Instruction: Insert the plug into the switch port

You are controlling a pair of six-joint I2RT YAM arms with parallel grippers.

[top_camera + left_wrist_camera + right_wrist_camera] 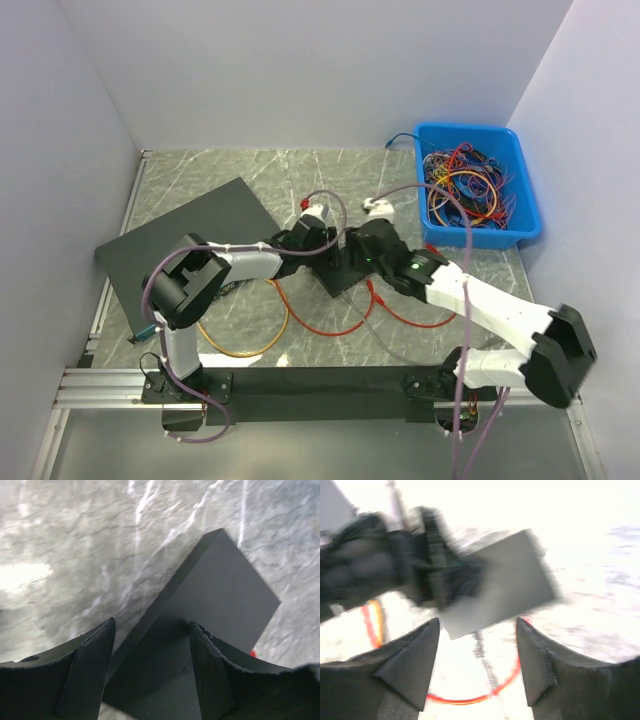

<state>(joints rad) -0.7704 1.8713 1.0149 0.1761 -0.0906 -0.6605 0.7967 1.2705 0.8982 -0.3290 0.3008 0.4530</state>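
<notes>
— Where does the left pincer (152, 623) stand?
— Its fingers are set apart and straddle the near end of the switch (215, 590), one on each long side. The switch is a matte black box.
— And the right pincer (478, 621)?
— Fingers spread with nothing between them, hovering just short of the switch's other end. That view is blurred.
— The plug?
— I cannot pick it out. A red cable (335, 328) runs up to the switch's near right corner and curls over the surface (300, 170). An orange cable (250, 352) loops to its left.
— What about the surface itself?
— Grey-green marbled stone. A dark mat (190, 245) lies at the left, and a blue bin (478, 239) of tangled wires (465, 190) sits at the far right.
— The room?
— Plain pale walls (300, 70) close in three sides, and a metal rail (110, 385) edges the front.
</notes>
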